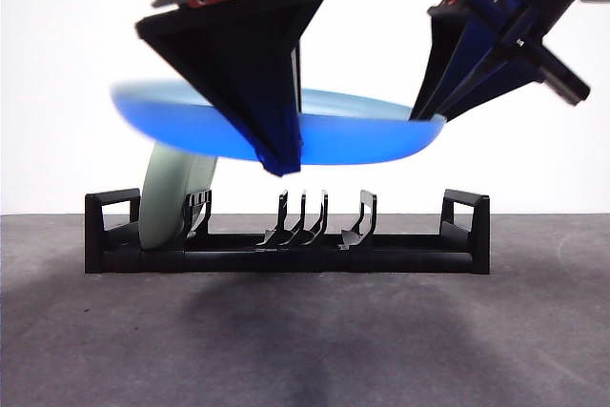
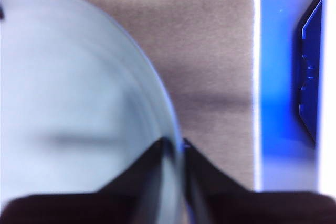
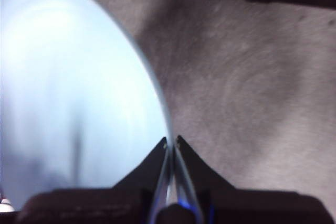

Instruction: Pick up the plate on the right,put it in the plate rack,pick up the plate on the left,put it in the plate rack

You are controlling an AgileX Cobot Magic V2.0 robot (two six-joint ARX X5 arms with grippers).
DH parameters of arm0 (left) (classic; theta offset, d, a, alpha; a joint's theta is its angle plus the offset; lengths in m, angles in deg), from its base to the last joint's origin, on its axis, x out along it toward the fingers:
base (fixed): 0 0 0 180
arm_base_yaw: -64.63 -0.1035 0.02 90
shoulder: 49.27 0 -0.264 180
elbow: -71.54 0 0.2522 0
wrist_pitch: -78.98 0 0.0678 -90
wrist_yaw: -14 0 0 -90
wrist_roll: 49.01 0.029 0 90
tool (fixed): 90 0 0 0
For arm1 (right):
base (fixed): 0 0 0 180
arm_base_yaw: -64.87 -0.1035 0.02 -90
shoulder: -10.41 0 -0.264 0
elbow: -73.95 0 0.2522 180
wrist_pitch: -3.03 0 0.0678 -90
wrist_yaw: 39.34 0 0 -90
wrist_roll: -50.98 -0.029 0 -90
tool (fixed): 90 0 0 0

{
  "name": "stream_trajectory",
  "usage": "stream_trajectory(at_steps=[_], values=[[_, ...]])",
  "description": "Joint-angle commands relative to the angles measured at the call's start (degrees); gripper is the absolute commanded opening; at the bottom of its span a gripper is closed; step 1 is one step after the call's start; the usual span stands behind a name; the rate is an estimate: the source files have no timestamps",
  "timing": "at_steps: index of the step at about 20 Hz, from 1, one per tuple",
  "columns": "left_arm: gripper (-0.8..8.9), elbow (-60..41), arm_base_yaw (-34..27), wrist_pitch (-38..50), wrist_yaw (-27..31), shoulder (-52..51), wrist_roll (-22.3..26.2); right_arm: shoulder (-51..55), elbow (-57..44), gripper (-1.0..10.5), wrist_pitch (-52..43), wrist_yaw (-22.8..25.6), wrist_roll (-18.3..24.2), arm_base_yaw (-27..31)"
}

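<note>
A grey counter [image 1: 305, 331] is carrying a long black rack [image 1: 286, 235]. A pale green plate [image 1: 172, 202] is standing on edge in the rack's slots near one end. Above the rack, a blue plate [image 1: 334, 135] is hanging almost flat in the air, blurred, with both claws gripping it. One claw [image 1: 278, 161] is pinching its near rim at the middle; the other [image 1: 424, 116] is pinching its edge at the side. In the wrist views, the left claw [image 2: 176, 148] and right claw [image 3: 171, 142] are each closing narrowly on a plate rim.
</note>
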Motion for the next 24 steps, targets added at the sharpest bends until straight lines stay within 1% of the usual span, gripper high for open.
stream_trajectory(at_steps=[1, 6, 7, 8, 10, 11, 14, 15, 17, 19, 21, 23, 24], values=[[-0.09, -0.13, -1.05, -0.09, -0.74, 0.28, 0.26, 1.53, 0.09, -0.1, -0.59, -1.09, 0.48, 0.22], [-0.09, -0.13, -1.03, 1.03, -0.81, 0.28, 0.26, 4.26, 0.09, -0.1, 0.39, -1.09, 1.16, 1.29], [-0.09, -0.13, -0.94, 1.53, -1.09, 0.28, 0.26, 4.83, 0.09, 0.2, 0.39, -1.07, 1.44, 1.55], [-0.09, -0.13, -0.85, 2.03, -1.7, 0.28, 0.26, 5.31, 0.09, 0.8, 0.33, -0.96, 1.64, 1.95], [-0.09, -0.13, -0.87, 3.67, -3.74, 0.28, 0.26, 6.64, 0.09, 3.5, 0.24, -0.77, 3.06, 2.84], [-0.09, -0.13, -0.87, 4.66, -3.82, 0.28, 0.26, 7.41, 0.09, 3.9, 0.07, -0.68, 3.04, 3.37], [-0.09, -0.13, -0.9, 8.22, -4.96, 0.28, 0.24, 11.41, 0.09, 3.8, -1.84, 0.07, 3.04, 6.4], [-0.09, -0.13, -0.9, 9.7, -6.16, 0.28, 0.22, 13.03, 0.09, 3.8, -3.06, 1.51, 3.02, 7.32], [-0.09, -0.13, -1.29, 13.88, -8.37, 0.28, -0.74, 17.0, 0.09, 3.8, -5.86, 6.54, 2.91, 8.92], [-0.09, -0.13, -2.95, 18.97, -10.71, 0.28, -2.49, 21.07, 0.09, 3.8, -8.02, 12.09, 2.86, 10.32], [-0.09, -0.13, -6.45, 24.46, -16.9, 0.28, -6.01, 24.9, 0.09, 3.8, -9.42, 17.84, 3.06, 11.28], [-0.09, -0.13, -11.85, 29.97, -24.41, 0.28, -11.72, 28.06, 0.09, 3.8, -9.77, 23.58, 3.76, 11.43], [-0.09, -0.13, -14.88, 32.87, -28.87, 0.28, -14.53, 29.2, 0.07, 3.8, -9.77, 25.57, 4.17, 11.43]])
